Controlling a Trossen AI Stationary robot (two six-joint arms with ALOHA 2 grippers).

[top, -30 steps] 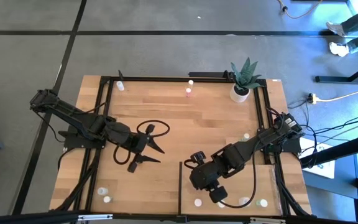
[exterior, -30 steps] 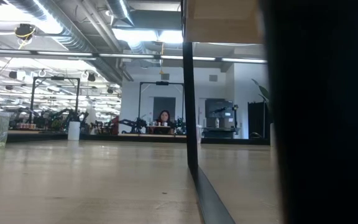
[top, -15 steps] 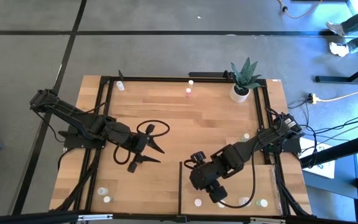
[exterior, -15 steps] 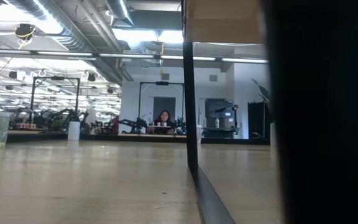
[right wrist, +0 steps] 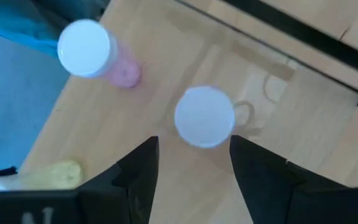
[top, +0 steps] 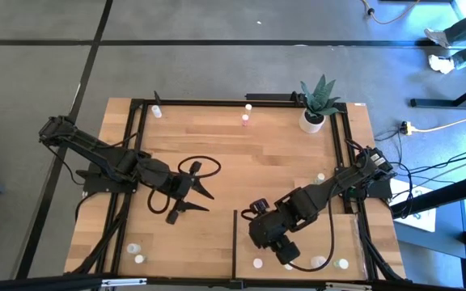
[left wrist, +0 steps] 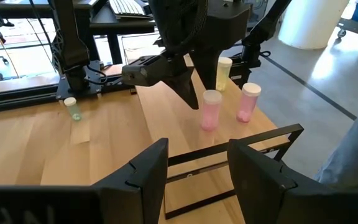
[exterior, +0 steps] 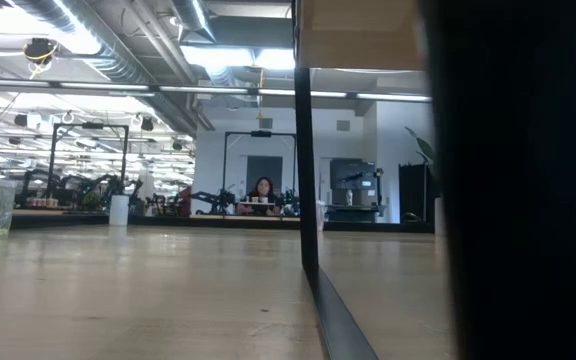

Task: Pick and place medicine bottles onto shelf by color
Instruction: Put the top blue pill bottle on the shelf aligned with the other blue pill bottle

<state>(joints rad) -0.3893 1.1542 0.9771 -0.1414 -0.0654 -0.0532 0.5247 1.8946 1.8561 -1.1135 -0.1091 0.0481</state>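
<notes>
My right gripper point(top: 286, 252) hangs open over the pale wood shelf point(top: 302, 238) at the table's near right, fingers pointing down. A white-capped bottle point(right wrist: 204, 117) stands on the shelf just ahead of the gap between its fingers point(right wrist: 194, 168), untouched. A pink bottle point(right wrist: 89, 50) and a pale yellow one point(right wrist: 55, 174) are nearby. The left wrist view shows two pink bottles point(left wrist: 210, 109) point(left wrist: 248, 102) and a yellow one point(left wrist: 224, 71) standing under that gripper. My left gripper point(top: 191, 198) waits open and empty over the table's left middle.
Bottles stand on the shelf's near edge point(top: 257, 263) point(top: 344, 263), at the near left point(top: 136, 252), along the far edge point(top: 245, 120) point(top: 158, 111) and at the right point(top: 320, 176). A potted plant point(top: 314, 109) stands far right. A green bottle point(left wrist: 72, 107) shows.
My right gripper has crept a little toward the table's near edge over the shelf, opening wider.
</notes>
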